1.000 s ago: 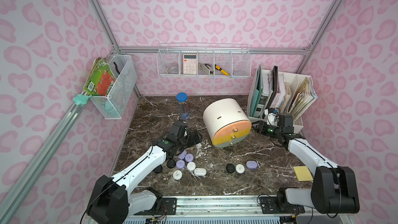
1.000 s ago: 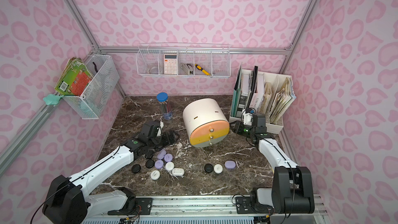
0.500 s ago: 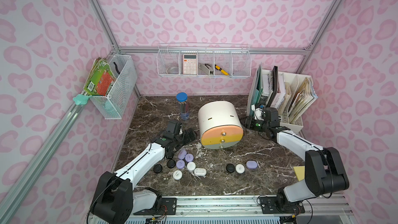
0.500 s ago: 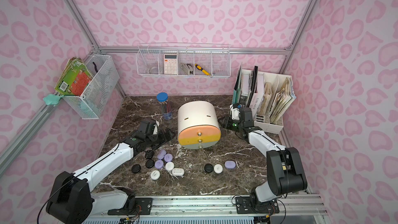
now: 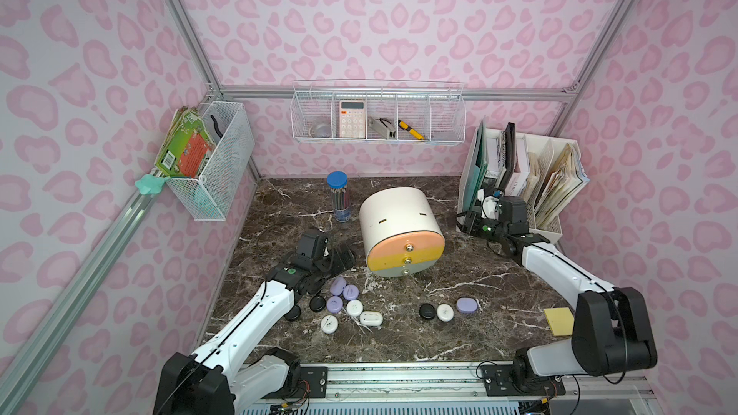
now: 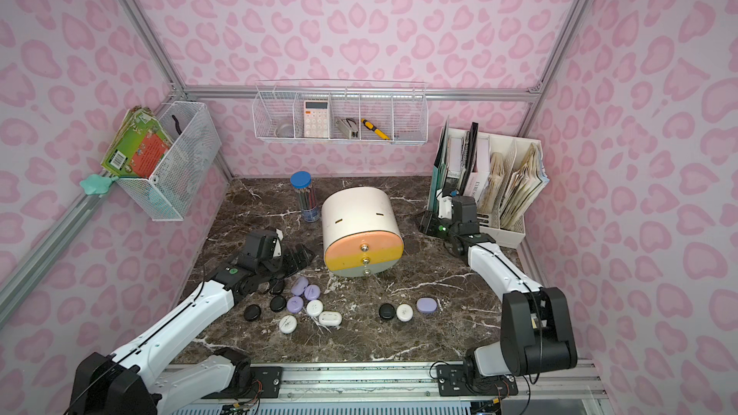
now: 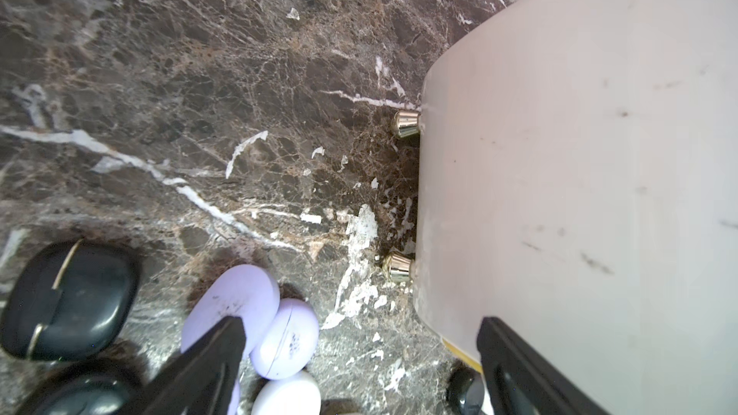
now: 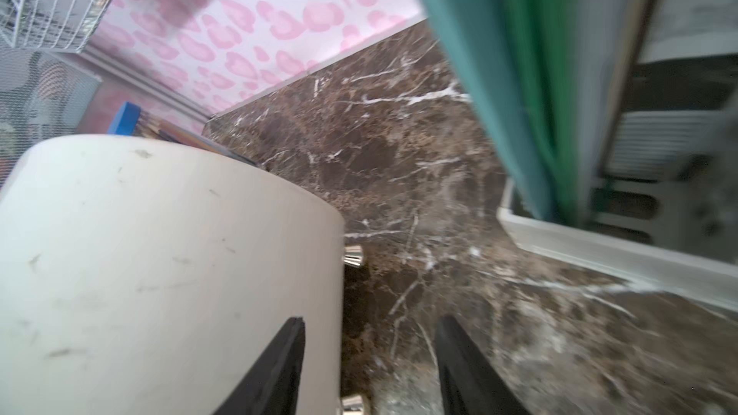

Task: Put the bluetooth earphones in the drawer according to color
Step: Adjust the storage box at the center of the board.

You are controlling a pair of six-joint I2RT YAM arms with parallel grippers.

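Observation:
The drawer cabinet (image 5: pixel 401 225) (image 6: pixel 361 221) stands mid-table, white with peach, yellow and grey-green fronts, all shut; its white side (image 7: pixel 579 177) fills the right part of the left wrist view. Bluetooth earphones lie in front of it: a left cluster with lilac (image 5: pixel 338 286), white (image 5: pixel 354 307) and black (image 5: pixel 317 303) cases, and to the right a black (image 5: pixel 427 311), white (image 5: pixel 444 312) and lilac (image 5: pixel 467 305) one. My left gripper (image 5: pixel 339 254) (image 7: pixel 359 321) is open beside the cabinet's left front corner, over lilac cases (image 7: pixel 235 297). My right gripper (image 5: pixel 468 224) (image 8: pixel 370 319) is open and empty right of the cabinet.
A white file rack (image 5: pixel 553 229) with folders stands just behind my right gripper. A blue-capped pencil tube (image 5: pixel 338 197) stands behind the cabinet at the left. A yellow sticky pad (image 5: pixel 559 321) lies at the front right. Wire baskets hang on the walls.
The cabinet has swung and shifted left, its fronts now facing the table's front. My right gripper moved left and back toward the rack. My left gripper drew slightly left.

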